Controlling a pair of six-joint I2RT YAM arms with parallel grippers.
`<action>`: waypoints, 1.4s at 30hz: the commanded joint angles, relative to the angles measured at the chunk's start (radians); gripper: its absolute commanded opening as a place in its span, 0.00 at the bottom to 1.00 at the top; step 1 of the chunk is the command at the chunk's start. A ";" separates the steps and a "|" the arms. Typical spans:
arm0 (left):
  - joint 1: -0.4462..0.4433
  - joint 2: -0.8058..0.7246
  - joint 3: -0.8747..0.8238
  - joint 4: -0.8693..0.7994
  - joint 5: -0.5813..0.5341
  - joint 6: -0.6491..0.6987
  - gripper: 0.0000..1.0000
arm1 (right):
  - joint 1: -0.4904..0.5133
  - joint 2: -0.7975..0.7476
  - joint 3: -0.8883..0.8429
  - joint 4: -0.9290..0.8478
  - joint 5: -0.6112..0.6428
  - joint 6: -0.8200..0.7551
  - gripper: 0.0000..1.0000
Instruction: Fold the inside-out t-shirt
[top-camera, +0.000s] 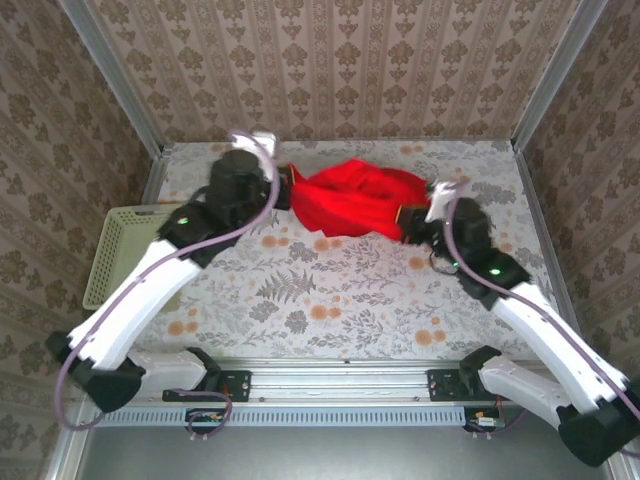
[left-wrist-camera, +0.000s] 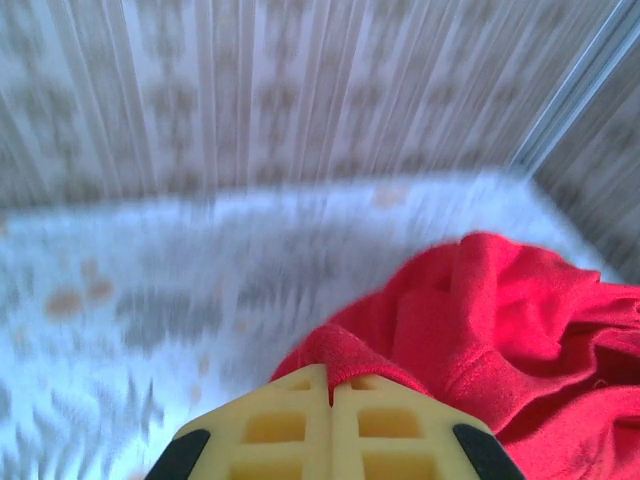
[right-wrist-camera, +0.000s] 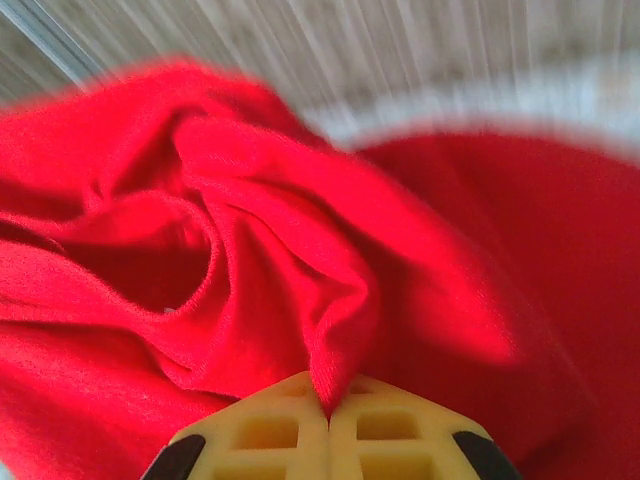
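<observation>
Items, near to far.

1. Rail (top-camera: 340, 385): metal, along the near edge, running left to right. Both arm bases are bolted to it.
2. Left arm (top-camera: 140, 300): white and black, with a purple cable looped beside it. It reaches from near left toward far centre.
3. Right arm (top-camera: 540, 330): same build, reaching from near right toward far centre.
4. Bench (top-camera: 330, 290): covered in a floral pattern of grey leaves and orange blooms.
5. Basket (top-camera: 112, 250): pale yellow-green plastic lattice at the left edge of the bench, partly hidden behind the left arm.
6. Left tool (top-camera: 286, 190): at the left end of the t-shirt (top-camera: 355, 200). In the left wrist view its yellow fingers (left-wrist-camera: 290, 420) meet, pinching a red hem fold. Closed, gripping the t-shirt.
7. Right tool (top-camera: 405, 218): at the right end of the t-shirt. In the right wrist view the fingers meet on a red fold. Closed, gripping the t-shirt.
8. T-shirt: bright red, bunched and deeply creased. It spans from one tool to the other over the far half of the bench, near centre. Whether its middle rests on the bench cannot be told.
9. Wall (top-camera: 340, 60): patterned beige wallpaper beyond the far edge of the bench.
</observation>
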 joint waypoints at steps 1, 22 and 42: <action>0.010 0.070 -0.192 0.008 0.139 -0.102 0.00 | 0.042 0.052 -0.197 0.083 -0.078 0.153 0.00; 0.007 -0.125 -0.664 0.224 0.219 -0.202 0.00 | 0.102 0.522 0.190 -0.216 0.087 -0.033 0.62; 0.225 0.031 -0.130 -0.077 0.184 -0.064 0.00 | 0.102 0.298 0.537 -0.407 0.236 -0.203 0.00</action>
